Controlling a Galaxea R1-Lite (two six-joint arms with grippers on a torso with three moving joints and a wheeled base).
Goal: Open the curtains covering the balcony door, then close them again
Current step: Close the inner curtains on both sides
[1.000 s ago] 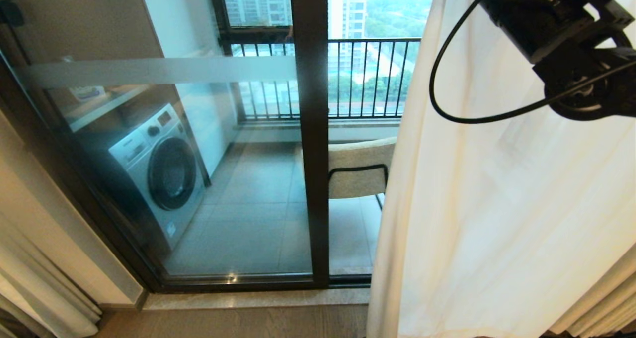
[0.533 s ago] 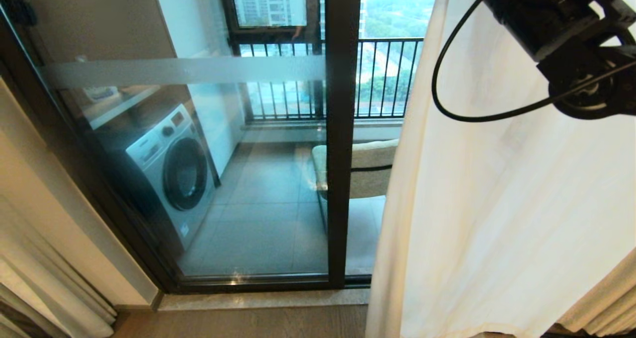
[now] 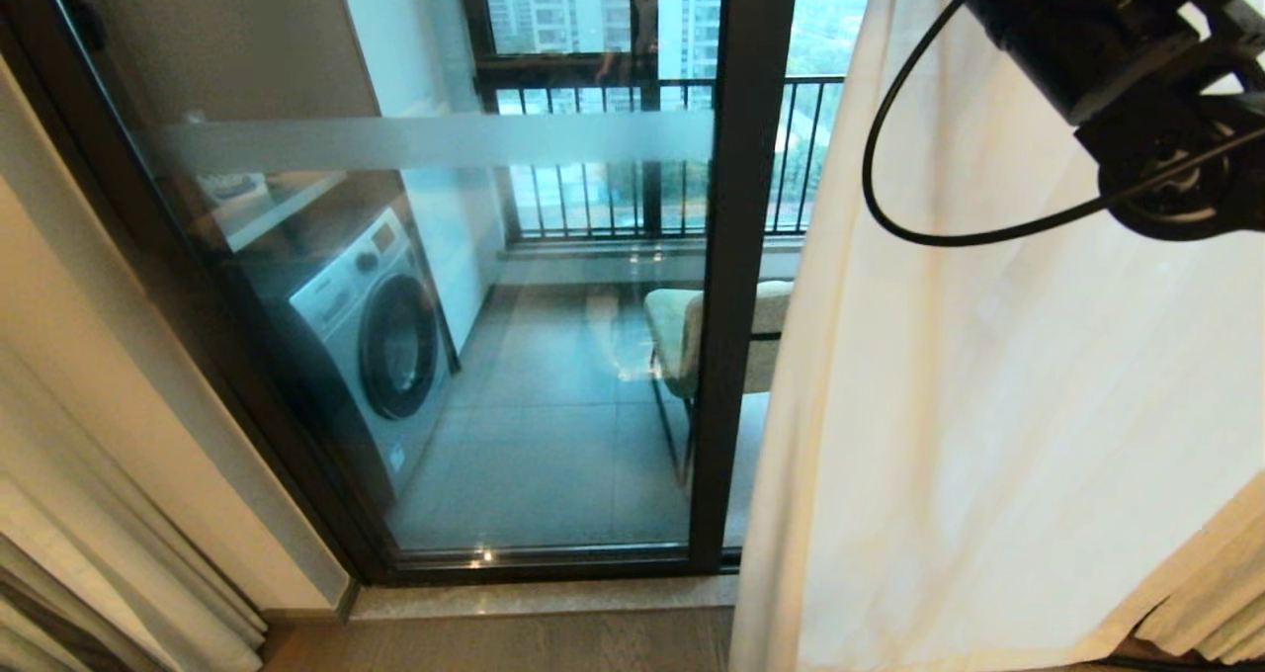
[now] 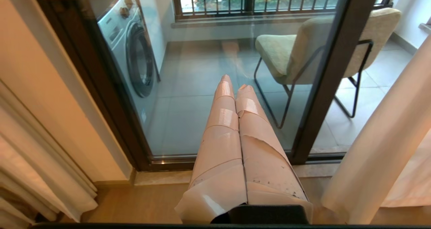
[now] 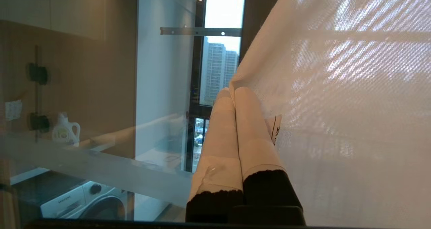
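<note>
The balcony door (image 3: 741,257) is clear glass in a dark frame with a frosted band (image 3: 435,143). A sheer white curtain (image 3: 988,405) hangs over its right part; thick cream drapes (image 3: 1216,593) bunch behind it, and another bunch (image 3: 89,553) hangs at the far left. My right arm (image 3: 1137,79) reaches in at the top right. In the right wrist view my right gripper (image 5: 230,89) is shut, with the sheer curtain's edge (image 5: 256,70) pinched at its tips. My left gripper (image 4: 235,82) is shut and empty, low down and pointing about level at the door's glass.
Behind the glass stand a washing machine (image 3: 380,336), a beige chair (image 3: 682,336) and a black railing (image 3: 593,158). A stone sill (image 3: 544,598) runs below the door, with wood floor in front. The wall (image 3: 128,395) flanks the door on the left.
The whole head view has slid right, so the camera has moved left. The sheer curtain's edge keeps its place under my right arm and now hides more of the door and chair.
</note>
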